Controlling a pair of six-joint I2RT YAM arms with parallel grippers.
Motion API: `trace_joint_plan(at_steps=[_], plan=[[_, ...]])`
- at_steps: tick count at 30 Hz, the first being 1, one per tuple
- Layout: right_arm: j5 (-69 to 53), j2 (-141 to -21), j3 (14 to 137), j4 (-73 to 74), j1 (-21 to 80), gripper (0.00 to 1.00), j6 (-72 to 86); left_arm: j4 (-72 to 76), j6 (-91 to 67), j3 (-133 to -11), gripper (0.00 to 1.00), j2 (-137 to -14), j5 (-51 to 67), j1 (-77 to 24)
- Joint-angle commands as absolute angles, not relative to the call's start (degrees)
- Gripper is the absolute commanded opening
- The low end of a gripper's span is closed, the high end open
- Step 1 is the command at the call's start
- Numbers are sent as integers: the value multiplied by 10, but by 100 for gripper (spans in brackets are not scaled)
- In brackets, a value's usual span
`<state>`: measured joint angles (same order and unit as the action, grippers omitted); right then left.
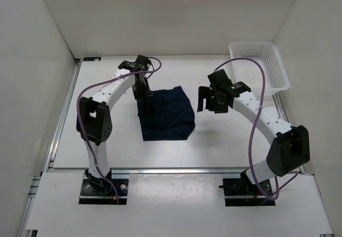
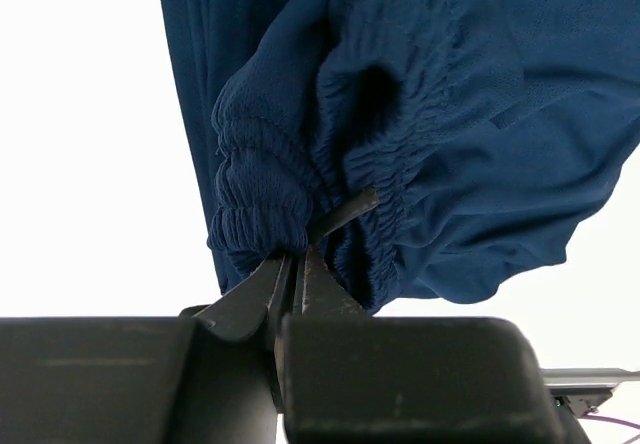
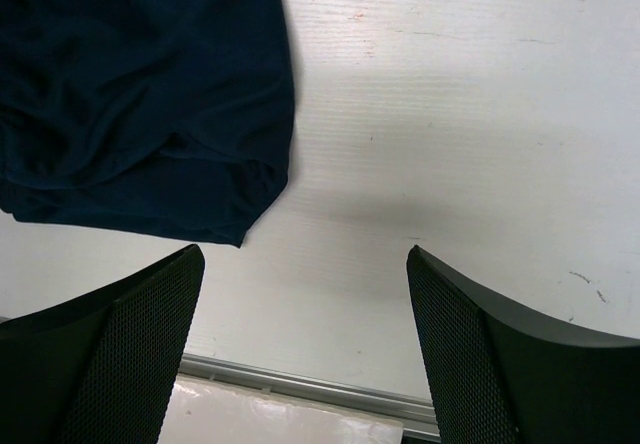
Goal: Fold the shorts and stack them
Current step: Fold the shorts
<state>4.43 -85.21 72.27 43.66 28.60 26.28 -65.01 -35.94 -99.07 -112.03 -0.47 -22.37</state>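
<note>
Soft dark navy fabric shorts (image 1: 165,114) lie bunched mid white desk (image 1: 107,146). Left gripper (image 2: 293,269) is pinched tight on their gathered elastic waistband at the far left corner; right gripper (image 3: 305,284) hangs spread wide and empty, just right of them. The light, limp cloth will likely sag, so waistband or hem corners suit gripping. White mesh plastic basket (image 1: 267,66) sits far right
</note>
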Motion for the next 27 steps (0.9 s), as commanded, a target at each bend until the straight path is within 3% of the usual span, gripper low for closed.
trace_joint_plan(at_steps=[1,3,4,8,11,17,22,27], plan=[[61,-831,722,446,284,87,249,-663,-345,-1005,11,-1111,-17,-215],[66,-824,722,452,284,87,249,-663,-339,-1005,24,-1137,-49,-215],[66,-818,722,452,284,87,249,-663,-339,-999,47,-1146,-58,-215],[98,-789,710,463,284,92,254,-670,-339,-988,98,-1137,-76,-215],[125,-758,697,463,278,95,261,-677,-339,-1004,99,-1091,-76,-210],[297,-643,654,463,278,99,309,-696,-339,-1032,99,-954,-114,-199],[443,-533,615,477,272,99,346,-650,-332,-942,99,-757,-166,-204],[510,-483,600,514,272,99,360,-598,-330,-814,99,-593,-178,-199]])
